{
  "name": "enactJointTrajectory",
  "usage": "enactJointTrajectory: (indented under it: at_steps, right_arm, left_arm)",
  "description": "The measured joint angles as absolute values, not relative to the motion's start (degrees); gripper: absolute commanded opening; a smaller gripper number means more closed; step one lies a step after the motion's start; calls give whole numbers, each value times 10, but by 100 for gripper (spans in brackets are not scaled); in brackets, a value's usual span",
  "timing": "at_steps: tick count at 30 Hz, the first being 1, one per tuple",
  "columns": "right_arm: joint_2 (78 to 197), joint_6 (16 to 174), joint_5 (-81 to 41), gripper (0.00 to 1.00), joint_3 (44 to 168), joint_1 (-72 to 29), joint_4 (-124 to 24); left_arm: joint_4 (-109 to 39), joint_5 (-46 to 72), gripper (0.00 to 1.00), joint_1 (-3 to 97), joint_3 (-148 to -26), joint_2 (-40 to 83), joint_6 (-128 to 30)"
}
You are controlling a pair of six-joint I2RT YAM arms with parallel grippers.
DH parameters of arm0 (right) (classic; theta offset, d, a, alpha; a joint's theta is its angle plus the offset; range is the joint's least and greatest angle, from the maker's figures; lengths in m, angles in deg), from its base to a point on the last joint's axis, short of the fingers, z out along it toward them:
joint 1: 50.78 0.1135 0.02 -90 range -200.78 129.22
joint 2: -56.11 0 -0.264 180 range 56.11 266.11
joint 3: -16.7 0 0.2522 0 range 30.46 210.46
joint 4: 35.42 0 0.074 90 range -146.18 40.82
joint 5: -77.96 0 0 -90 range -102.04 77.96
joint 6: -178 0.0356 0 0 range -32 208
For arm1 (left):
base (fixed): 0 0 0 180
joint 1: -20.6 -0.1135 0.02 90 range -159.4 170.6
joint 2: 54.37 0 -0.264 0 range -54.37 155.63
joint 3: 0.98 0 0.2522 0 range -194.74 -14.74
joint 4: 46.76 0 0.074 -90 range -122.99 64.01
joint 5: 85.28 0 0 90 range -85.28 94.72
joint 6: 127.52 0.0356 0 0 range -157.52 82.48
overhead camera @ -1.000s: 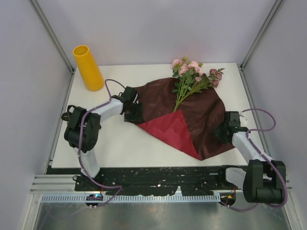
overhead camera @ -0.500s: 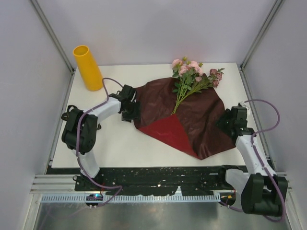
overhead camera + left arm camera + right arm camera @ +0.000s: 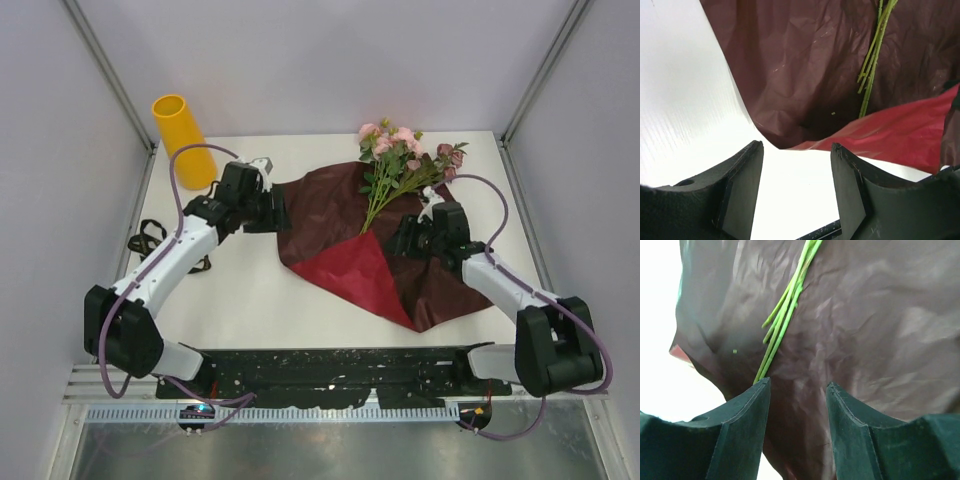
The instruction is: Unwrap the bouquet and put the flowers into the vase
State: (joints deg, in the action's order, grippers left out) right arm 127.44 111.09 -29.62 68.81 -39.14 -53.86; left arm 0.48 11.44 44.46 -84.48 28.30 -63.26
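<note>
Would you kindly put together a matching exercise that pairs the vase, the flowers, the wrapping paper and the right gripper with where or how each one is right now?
Column one:
1. vase
2. flowers
3. wrapping paper
4. right gripper

Column two:
A. open, over the dark sheet by the stem ends
B. upright at the far left corner of the table
C. spread out, one corner folded over showing bright red
D. lying on the opened sheet, blooms toward its far edge

Pairs: 1-B; 2-D; 3-C; 4-A
</note>
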Motion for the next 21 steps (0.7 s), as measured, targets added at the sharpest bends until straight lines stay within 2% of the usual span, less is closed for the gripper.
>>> enactJointTrajectory:
  at_steps: [4,12,21]
  right_arm:
    - [1314,1097,-319,53,688,-358,-529]
    - [1314,1075,-365,53,688,-313,-505]
    - [1225,1072,-411,52,634,-236,-527]
  left_arm:
    - [21,122,60,445,-838,254,-614]
    - [57,135,61,445,-837,206,-576]
    - [81,138,61,445,-837,177,-548]
